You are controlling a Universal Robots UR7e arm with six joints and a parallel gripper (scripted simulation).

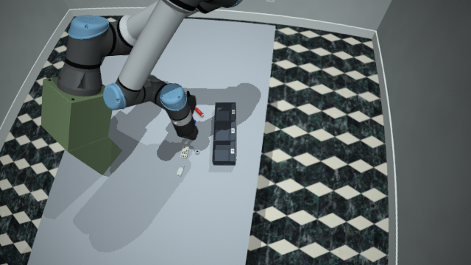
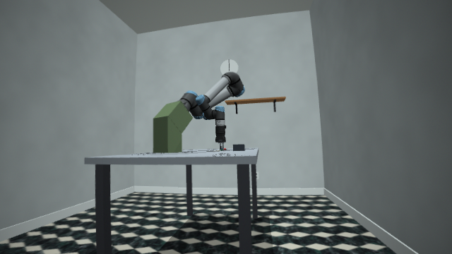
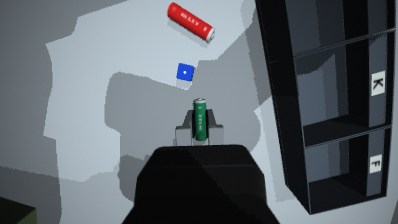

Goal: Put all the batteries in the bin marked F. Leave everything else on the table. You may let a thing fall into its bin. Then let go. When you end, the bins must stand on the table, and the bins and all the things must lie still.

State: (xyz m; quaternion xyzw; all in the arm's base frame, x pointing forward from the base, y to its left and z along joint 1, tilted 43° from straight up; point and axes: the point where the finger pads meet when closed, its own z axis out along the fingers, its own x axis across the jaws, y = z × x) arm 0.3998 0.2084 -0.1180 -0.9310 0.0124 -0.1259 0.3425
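Note:
My gripper (image 3: 200, 118) (image 1: 190, 138) (image 2: 221, 144) is shut on a green battery (image 3: 200, 120), low over the table. A red battery (image 3: 191, 21) (image 1: 199, 111) lies on the table beyond it. A small blue cube (image 3: 185, 73) lies between the two batteries. The black bin row (image 1: 224, 133) (image 3: 325, 105) (image 2: 239, 147) stands to the right of the gripper. Its compartment marked F (image 3: 376, 164) is the nearest one in the wrist view, and the one marked K (image 3: 378, 83) is in the middle.
A white block with dots (image 1: 185, 152), a small metal nut (image 1: 197, 152) and a small white part (image 1: 180, 171) lie on the table (image 1: 206, 55) in front of the gripper. The arm's green base (image 1: 73, 118) stands at the table's left.

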